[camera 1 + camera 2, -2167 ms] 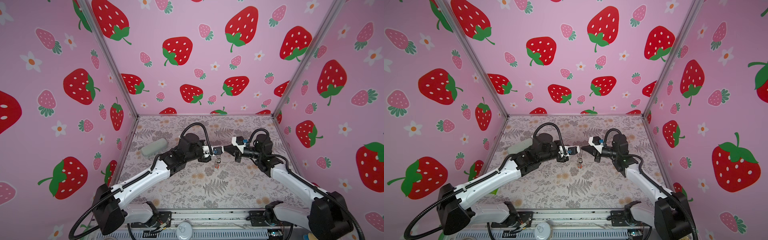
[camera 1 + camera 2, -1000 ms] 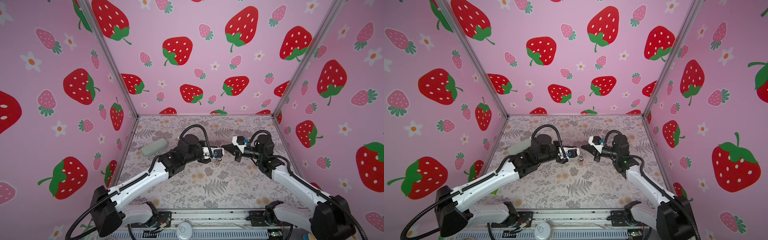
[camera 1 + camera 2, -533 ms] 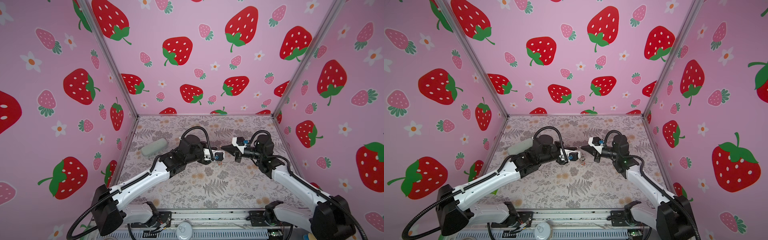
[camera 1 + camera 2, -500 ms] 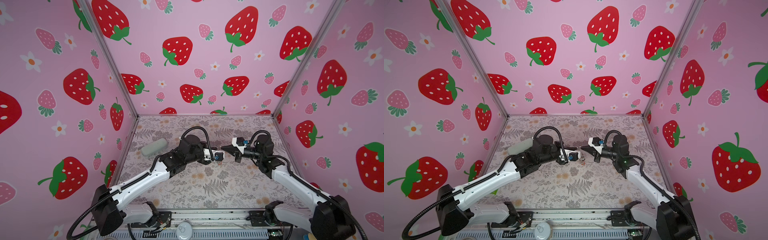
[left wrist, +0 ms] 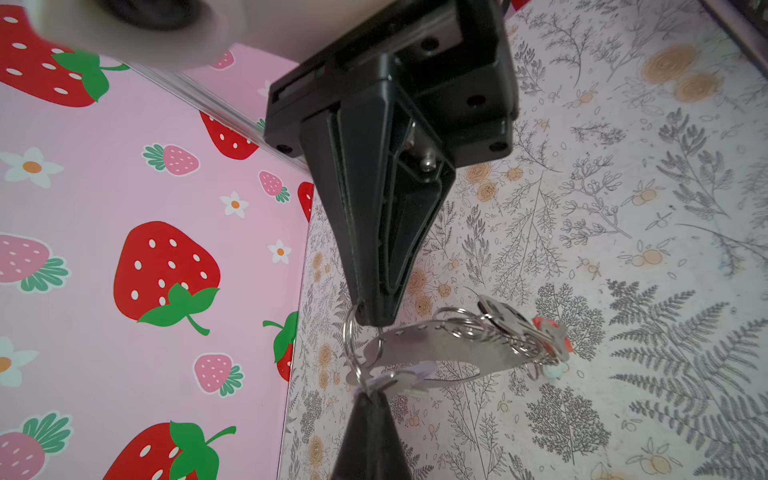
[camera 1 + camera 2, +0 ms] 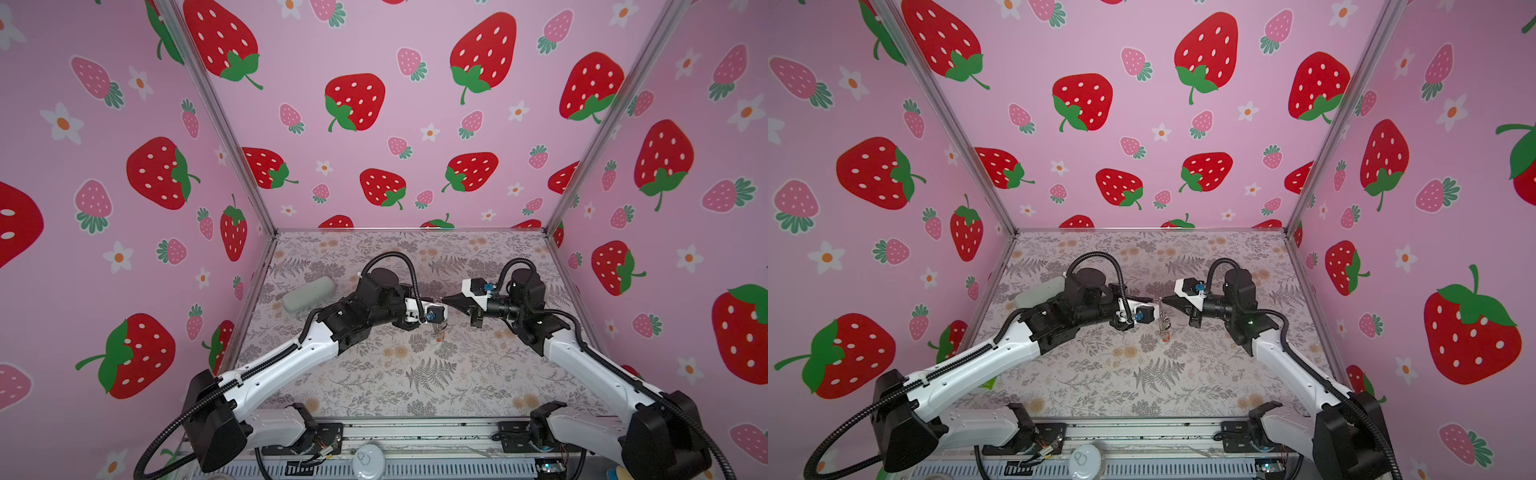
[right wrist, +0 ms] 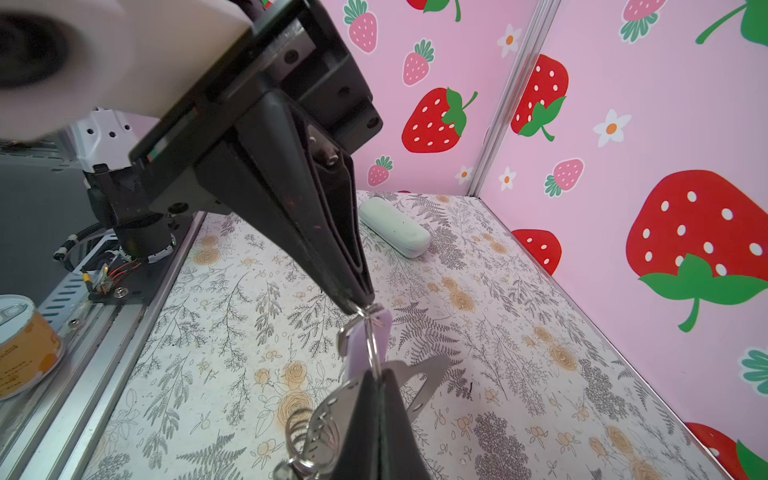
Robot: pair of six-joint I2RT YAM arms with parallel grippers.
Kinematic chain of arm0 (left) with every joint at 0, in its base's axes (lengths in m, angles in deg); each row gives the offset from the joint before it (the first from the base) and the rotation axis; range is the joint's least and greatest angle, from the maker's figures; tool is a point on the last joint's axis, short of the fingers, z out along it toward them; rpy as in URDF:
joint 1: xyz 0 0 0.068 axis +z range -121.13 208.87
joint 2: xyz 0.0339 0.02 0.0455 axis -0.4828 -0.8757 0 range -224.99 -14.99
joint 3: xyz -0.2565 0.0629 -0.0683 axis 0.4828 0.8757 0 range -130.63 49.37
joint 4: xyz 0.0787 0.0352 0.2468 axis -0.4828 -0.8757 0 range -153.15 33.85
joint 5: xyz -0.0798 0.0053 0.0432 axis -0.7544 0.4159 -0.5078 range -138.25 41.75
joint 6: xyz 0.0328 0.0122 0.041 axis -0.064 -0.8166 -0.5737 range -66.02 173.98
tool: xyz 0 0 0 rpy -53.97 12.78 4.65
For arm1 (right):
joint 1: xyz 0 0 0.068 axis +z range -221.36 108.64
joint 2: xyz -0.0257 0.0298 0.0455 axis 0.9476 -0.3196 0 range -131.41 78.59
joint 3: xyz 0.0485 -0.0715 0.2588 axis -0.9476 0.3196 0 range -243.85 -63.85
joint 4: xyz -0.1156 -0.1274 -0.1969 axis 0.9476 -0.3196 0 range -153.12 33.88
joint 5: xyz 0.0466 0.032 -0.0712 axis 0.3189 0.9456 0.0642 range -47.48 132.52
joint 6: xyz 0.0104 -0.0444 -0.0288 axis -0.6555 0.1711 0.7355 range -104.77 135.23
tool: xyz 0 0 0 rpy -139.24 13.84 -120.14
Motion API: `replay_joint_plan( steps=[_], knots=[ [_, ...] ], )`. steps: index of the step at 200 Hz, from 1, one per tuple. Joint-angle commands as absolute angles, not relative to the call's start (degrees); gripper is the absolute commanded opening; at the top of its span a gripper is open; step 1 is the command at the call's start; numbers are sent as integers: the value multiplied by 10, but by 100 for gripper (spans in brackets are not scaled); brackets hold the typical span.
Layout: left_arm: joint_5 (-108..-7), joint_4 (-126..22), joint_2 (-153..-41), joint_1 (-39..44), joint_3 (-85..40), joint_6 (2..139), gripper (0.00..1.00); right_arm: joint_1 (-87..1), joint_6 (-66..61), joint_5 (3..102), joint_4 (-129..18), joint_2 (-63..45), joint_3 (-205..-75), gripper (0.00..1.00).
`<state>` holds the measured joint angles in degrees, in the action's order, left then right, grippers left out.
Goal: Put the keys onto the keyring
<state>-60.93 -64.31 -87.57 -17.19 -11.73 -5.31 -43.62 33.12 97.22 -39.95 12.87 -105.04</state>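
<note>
Above the middle of the table my left gripper (image 6: 434, 299) and right gripper (image 6: 446, 300) meet tip to tip. The left gripper (image 5: 370, 397) is shut on the lilac key (image 5: 401, 379). The right gripper (image 7: 372, 379) is shut on the thin silvery ring of the keyring (image 7: 371, 347), which runs between the two tips. The keyring's flat metal plate hangs below with silvery keys and a red (image 5: 549, 329) piece on small rings. In both top views this bunch (image 6: 1165, 328) dangles well above the table.
A pale grey-green oblong case (image 6: 308, 293) lies at the back left, near the wall. A small tin can (image 7: 23, 345) stands off the table by the front rail (image 6: 415, 432). Pink strawberry walls close in the left, back and right sides.
The left gripper has barely moved, and the two tips are about as close as before. The hanging bunch has barely shifted, and both grippers stay shut.
</note>
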Motion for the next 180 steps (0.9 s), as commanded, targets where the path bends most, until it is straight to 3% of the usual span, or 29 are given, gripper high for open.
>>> replay_joint_plan(
  steps=[1,180],
  knots=[
    [-630,-658,-878,-171,-144,-74,0,-433,343,994,-400,130,-1071,0],
    [-641,-675,-894,-170,-170,-110,0,-433,357,1003,-428,121,-1075,0]
  ],
)
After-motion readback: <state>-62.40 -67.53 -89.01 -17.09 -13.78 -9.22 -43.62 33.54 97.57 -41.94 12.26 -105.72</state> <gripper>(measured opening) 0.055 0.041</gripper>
